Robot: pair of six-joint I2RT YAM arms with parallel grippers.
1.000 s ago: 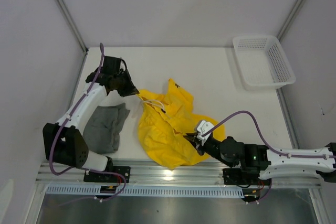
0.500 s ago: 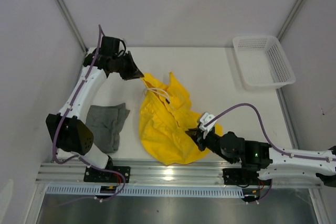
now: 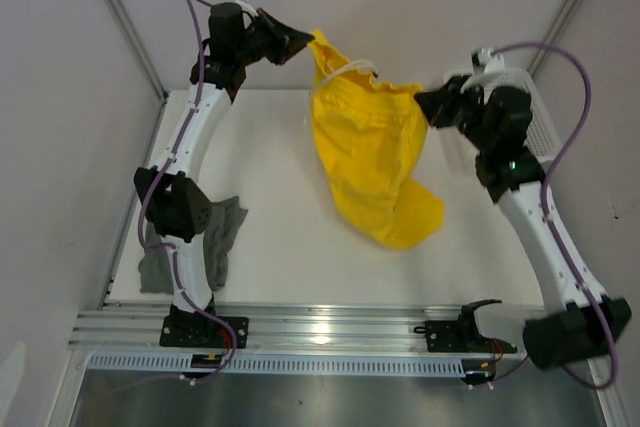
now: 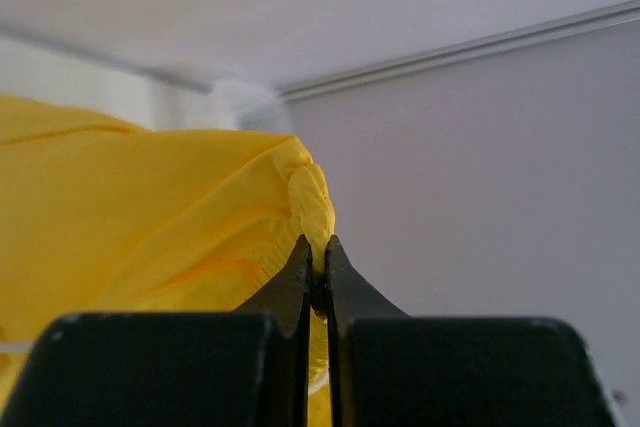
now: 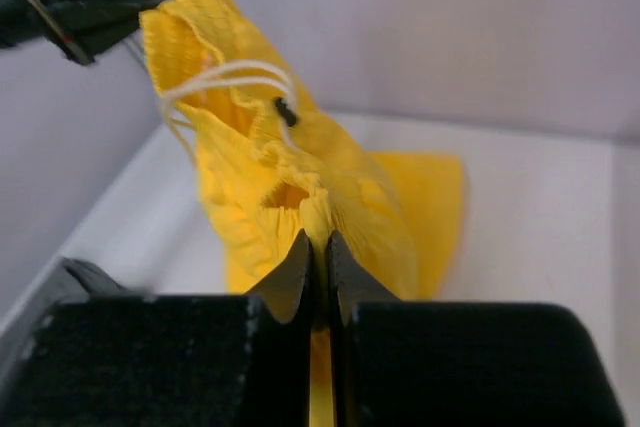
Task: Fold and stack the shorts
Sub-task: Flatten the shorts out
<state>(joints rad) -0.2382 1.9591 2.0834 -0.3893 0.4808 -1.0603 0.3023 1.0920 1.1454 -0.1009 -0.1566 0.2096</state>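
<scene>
The yellow shorts (image 3: 372, 157) hang in the air above the table, stretched by the waistband between both arms. My left gripper (image 3: 308, 43) is shut on the waistband's left end, and the cloth (image 4: 150, 217) bunches just past its tips (image 4: 317, 247). On the other end my right gripper (image 3: 424, 103) is shut, with gathered yellow fabric (image 5: 300, 187) and white drawstrings in front of its tips (image 5: 318, 239). Their lower part droops toward the table. The dark grey shorts (image 3: 215, 237) lie crumpled on the table at the left, partly behind the left arm.
A white mesh basket (image 3: 535, 127) stands at the table's back right corner, partly hidden behind the right arm. The enclosure's walls rise close on all sides. A metal rail (image 3: 330, 327) runs along the near edge.
Both arms have risen high and moved toward the back, lifting the yellow shorts off the table by the waistband. The right arm swung from the near edge up to the back right.
</scene>
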